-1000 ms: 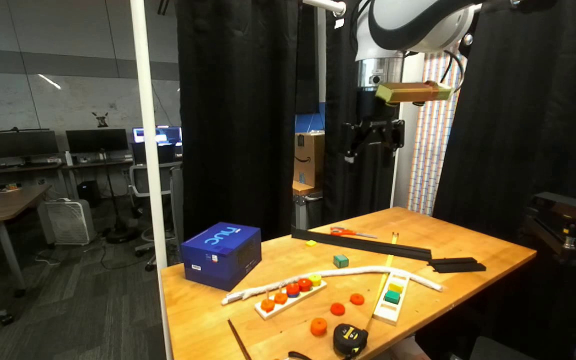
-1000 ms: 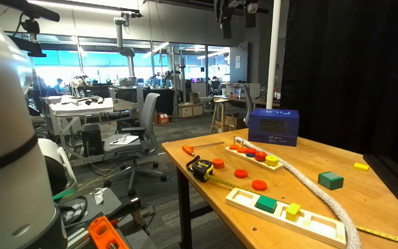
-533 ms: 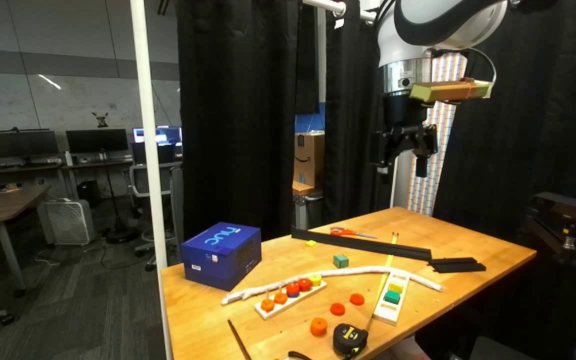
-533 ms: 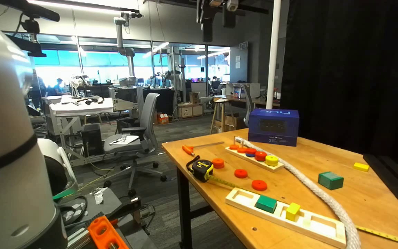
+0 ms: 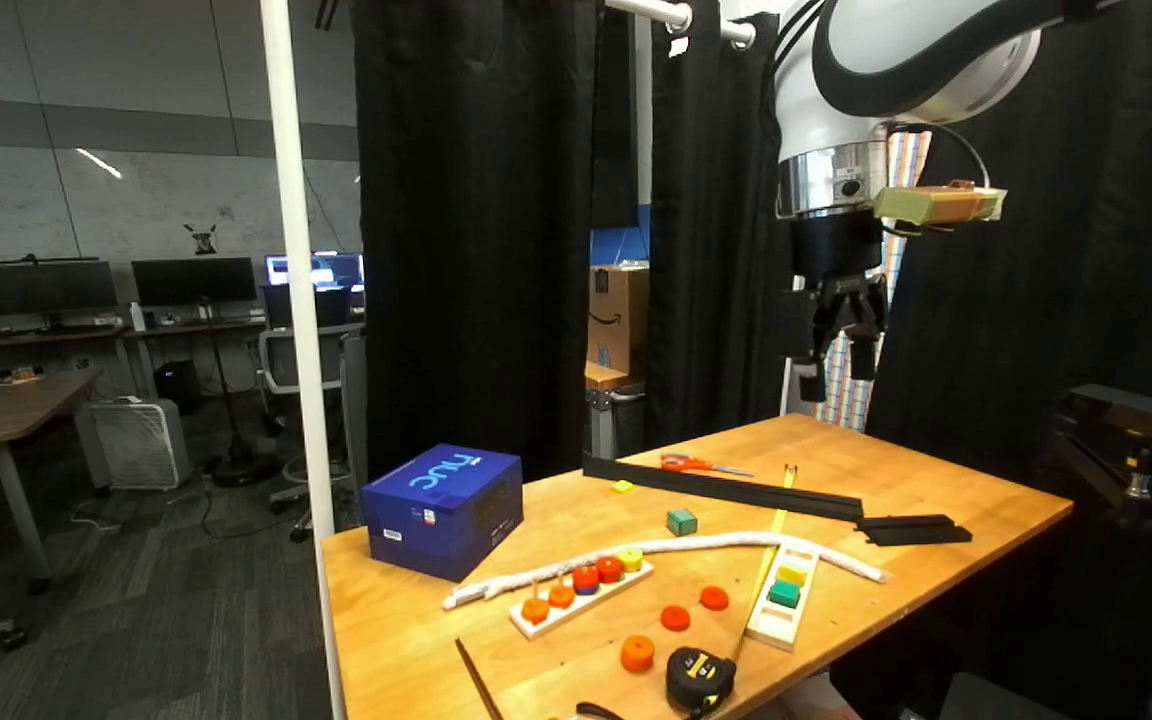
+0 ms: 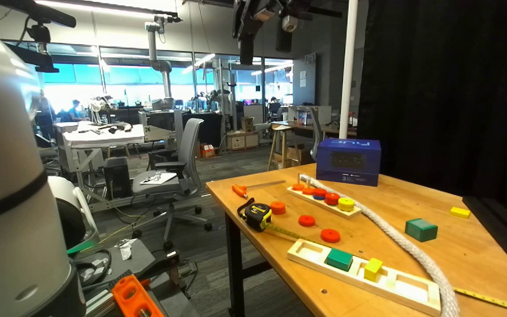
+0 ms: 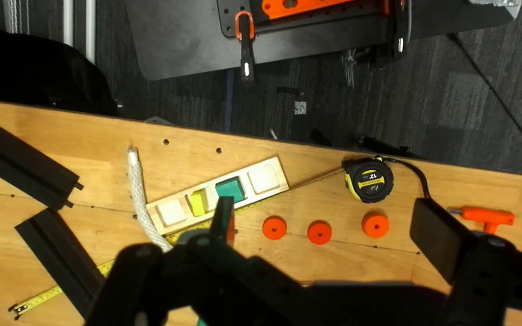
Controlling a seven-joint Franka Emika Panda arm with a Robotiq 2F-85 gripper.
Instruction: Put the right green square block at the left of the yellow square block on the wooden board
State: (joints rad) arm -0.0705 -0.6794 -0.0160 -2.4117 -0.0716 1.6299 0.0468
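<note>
Exterior view: green block (image 5: 784, 594) in board (image 5: 773, 633), well below claw (image 5: 838, 373).

The near table (image 6: 491, 264) is smooth wood with a soft sheen, the board (image 6: 434, 297) matt wood. The rope (image 6: 405, 243) is rough and woven, the curtains (image 5: 476, 240) matt cloth, the arm's collar (image 5: 811, 182) polished metal, the tape measure (image 6: 257, 215) plastic.

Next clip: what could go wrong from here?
The open gripper could take the wrong block: a slotted green block sits in the wooden board, a loose green block lies on the table. Reaching for the slotted one might nudge the yellow block close beside it. The white rope, right by the board's end, might snag.
</note>
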